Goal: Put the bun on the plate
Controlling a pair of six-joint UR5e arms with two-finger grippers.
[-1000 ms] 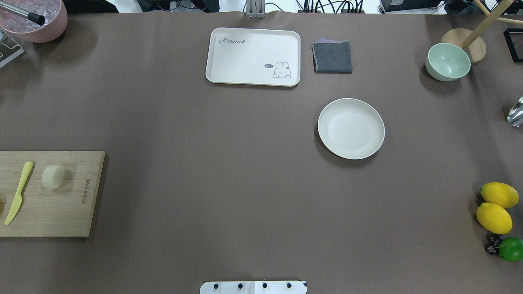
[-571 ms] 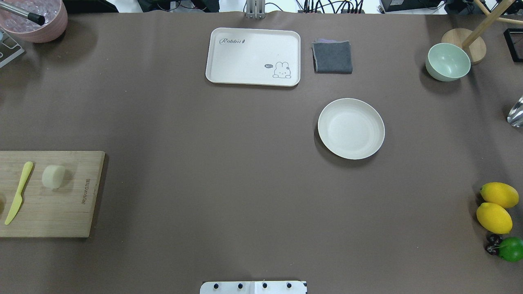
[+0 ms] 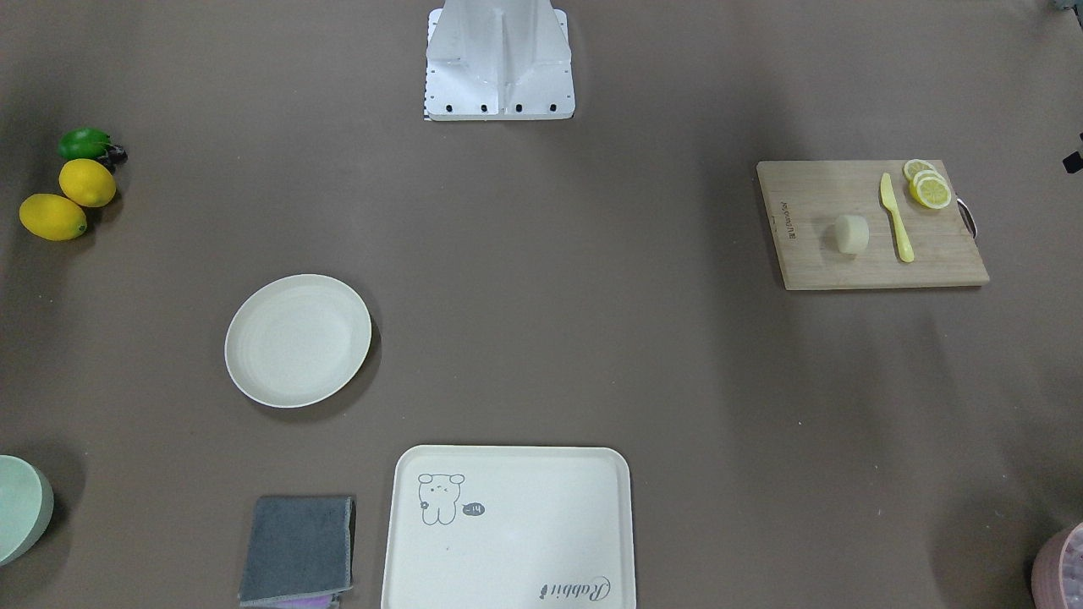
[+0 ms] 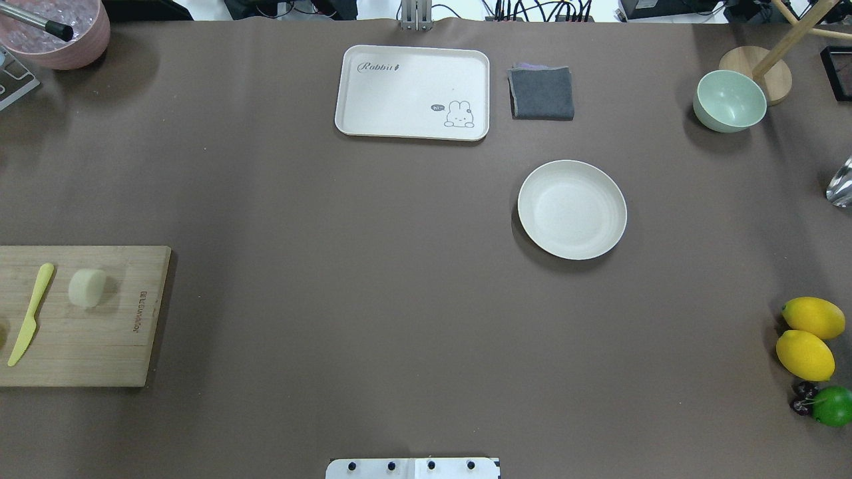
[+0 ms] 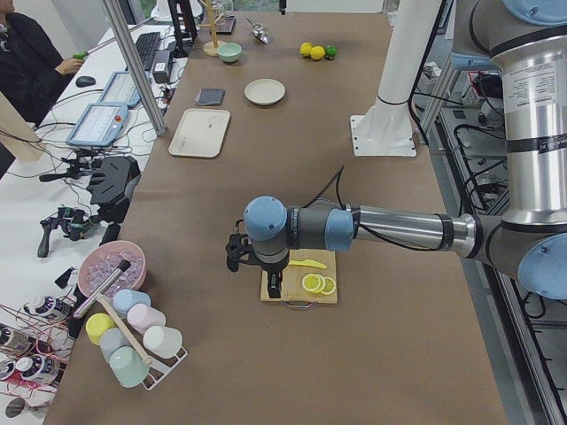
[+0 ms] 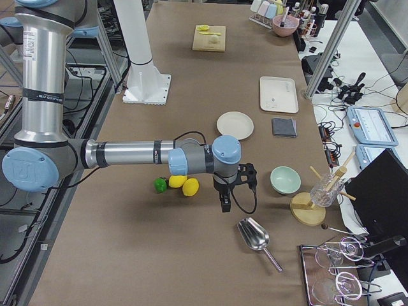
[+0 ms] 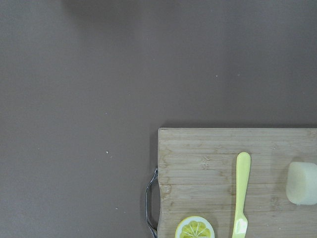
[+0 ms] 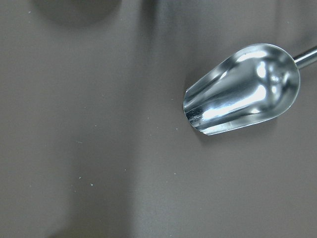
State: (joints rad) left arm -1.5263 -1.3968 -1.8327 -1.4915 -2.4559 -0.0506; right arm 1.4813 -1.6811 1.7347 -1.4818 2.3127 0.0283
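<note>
Front-facing: bun [image 3: 852, 233] lying on cutting board [image 3: 846, 271] at 2 o'clock, well apart from bare plate [image 3: 298, 340] at 8 o'clock.
Left side view: left gripper [image 5: 272, 283] hanging over board's end, jaw spread impossible to tell.
Right side view: right gripper [image 6: 224, 201] beside lemons [image 6: 190, 187], jaws likewise unreadable.

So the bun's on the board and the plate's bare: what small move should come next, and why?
Probably the left gripper should shift along the cutting board until it is over the bun. The bun lies untouched on the board beside the yellow knife, shows only at the edge of the left wrist view, and the plate is empty.
</note>
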